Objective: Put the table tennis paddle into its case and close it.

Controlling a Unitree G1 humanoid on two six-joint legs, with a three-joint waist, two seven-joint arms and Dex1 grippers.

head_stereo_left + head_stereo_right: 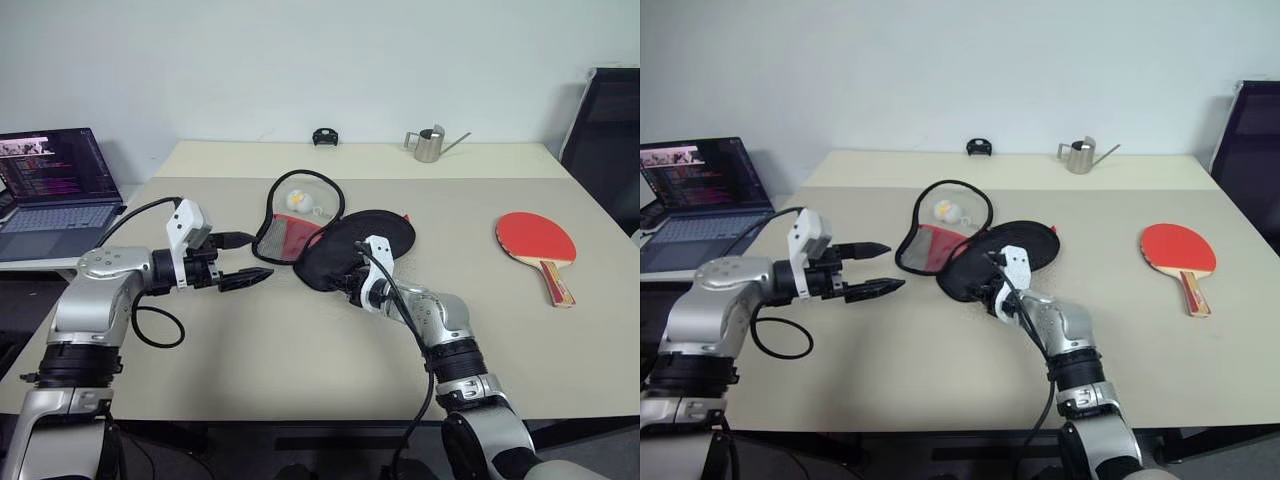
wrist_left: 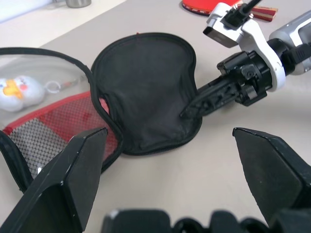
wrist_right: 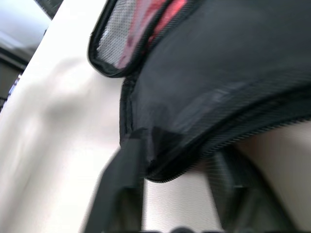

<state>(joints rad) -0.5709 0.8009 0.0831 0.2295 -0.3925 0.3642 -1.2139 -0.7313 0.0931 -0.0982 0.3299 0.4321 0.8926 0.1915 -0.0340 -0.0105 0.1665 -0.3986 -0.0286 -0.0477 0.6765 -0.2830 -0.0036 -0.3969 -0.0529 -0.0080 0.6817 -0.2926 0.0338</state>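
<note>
Fingers of my right gripper point(image 1: 352, 283) pinch the near edge of the black case point(image 1: 352, 248), lying unzipped mid-table. My left gripper point(image 1: 243, 260) hovers spread wide just beside it. Farther right, well apart, the table tennis paddle point(image 1: 537, 240) lies red face up.

We see the surface point(image 1: 300, 360) evenly and brightly lit from overhead, with only soft, faint shadows under the arms and the case point(image 1: 355, 250). The wall behind is pale and flat, without glare. Both eye views are sharp edge to edge; the laptop point(image 1: 55, 190) screen glows without washing out. In the left wrist view the case is crisp while the near fingers point(image 2: 68, 189) are soft. The right wrist view is smeared with blur, its fingers point(image 3: 121, 184) dark and unfocused.
</note>
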